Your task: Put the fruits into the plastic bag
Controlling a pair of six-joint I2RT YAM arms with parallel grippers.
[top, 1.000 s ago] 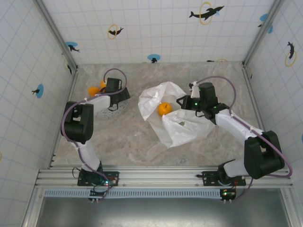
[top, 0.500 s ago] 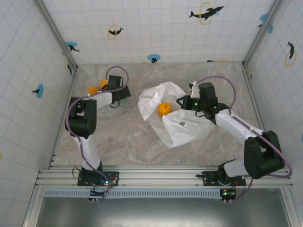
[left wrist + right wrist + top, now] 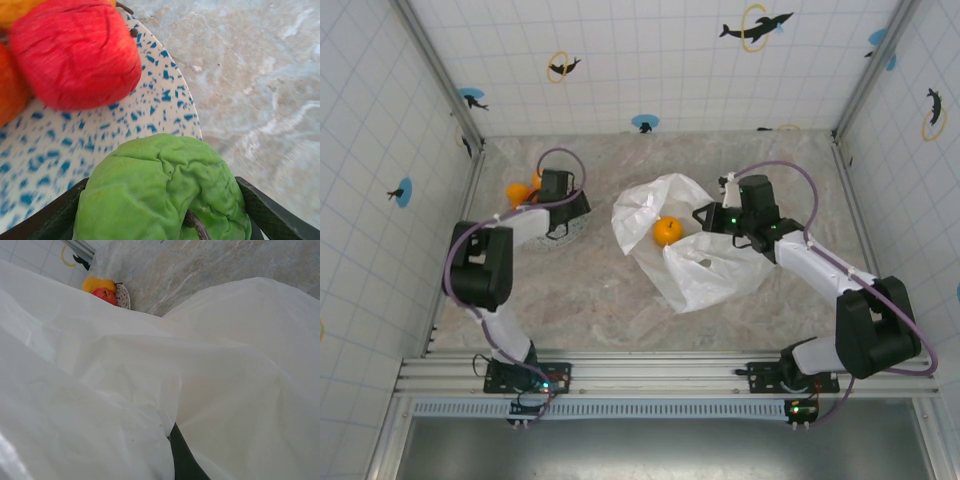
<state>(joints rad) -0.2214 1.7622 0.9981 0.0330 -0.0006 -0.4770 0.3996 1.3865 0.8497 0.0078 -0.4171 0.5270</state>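
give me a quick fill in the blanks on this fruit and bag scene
1. The apple between the fingers of the left gripper is ___ in colour.
2. The red fruit rests on a speckled ___.
3. The lone fruit lying in the plastic bag is ___ in colour.
Missing words: green; plate; orange.

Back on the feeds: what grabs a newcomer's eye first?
A green apple sits between the fingers of the left end effector on the speckled plate, beside a red fruit. Overhead, centre frame, an orange nestles in the folds of the white plastic bag, gripped by the right end effector.
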